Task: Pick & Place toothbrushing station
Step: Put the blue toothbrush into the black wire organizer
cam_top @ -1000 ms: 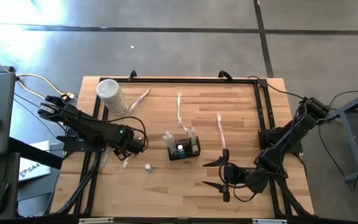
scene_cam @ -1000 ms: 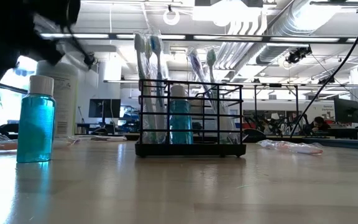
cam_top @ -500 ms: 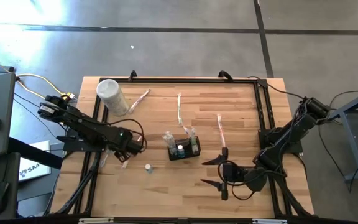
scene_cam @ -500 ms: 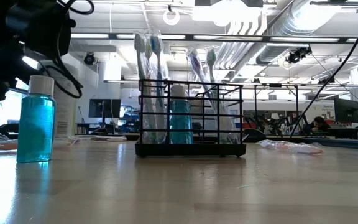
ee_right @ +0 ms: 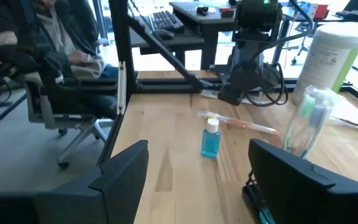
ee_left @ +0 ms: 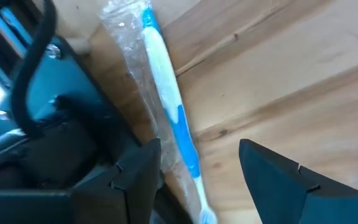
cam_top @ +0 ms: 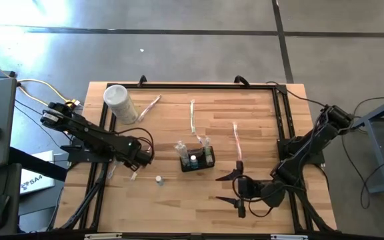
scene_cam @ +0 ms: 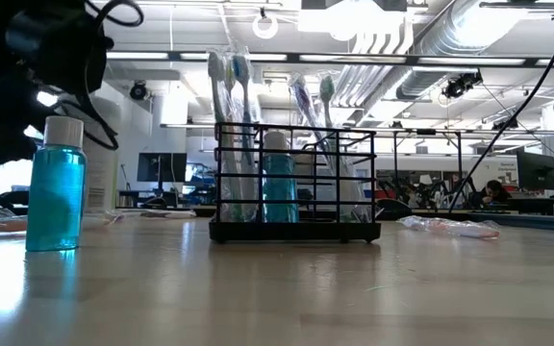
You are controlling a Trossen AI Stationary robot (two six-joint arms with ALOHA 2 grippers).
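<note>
The toothbrushing station (cam_top: 197, 159), a small black wire holder with wrapped toothbrushes and a blue bottle in it, stands on its base at mid-table (scene_cam: 294, 183). My left gripper (cam_top: 136, 167) points down near the table's left side. It is open, one finger on either side of a wrapped blue-and-white toothbrush (ee_left: 169, 106) that lies flat on the wood. In its wrist view the left gripper (ee_left: 197, 177) shows a wide gap around the brush's handle. My right gripper (cam_top: 235, 188) waits open to the right of the station, nearer the table's near edge.
A small blue bottle (cam_top: 159, 180) stands near the left gripper (scene_cam: 56, 192). A tall white canister (cam_top: 119, 101) is at the far left. Wrapped toothbrushes (cam_top: 192, 117), (cam_top: 236, 140), (cam_top: 151, 105) lie behind the station. A person sits beyond the table (ee_right: 42, 37).
My left gripper has sunk toward the table over the wrapped toothbrush at the left side and has rolled about its own axis. The station, the bottle and my right arm have stayed where they were.
</note>
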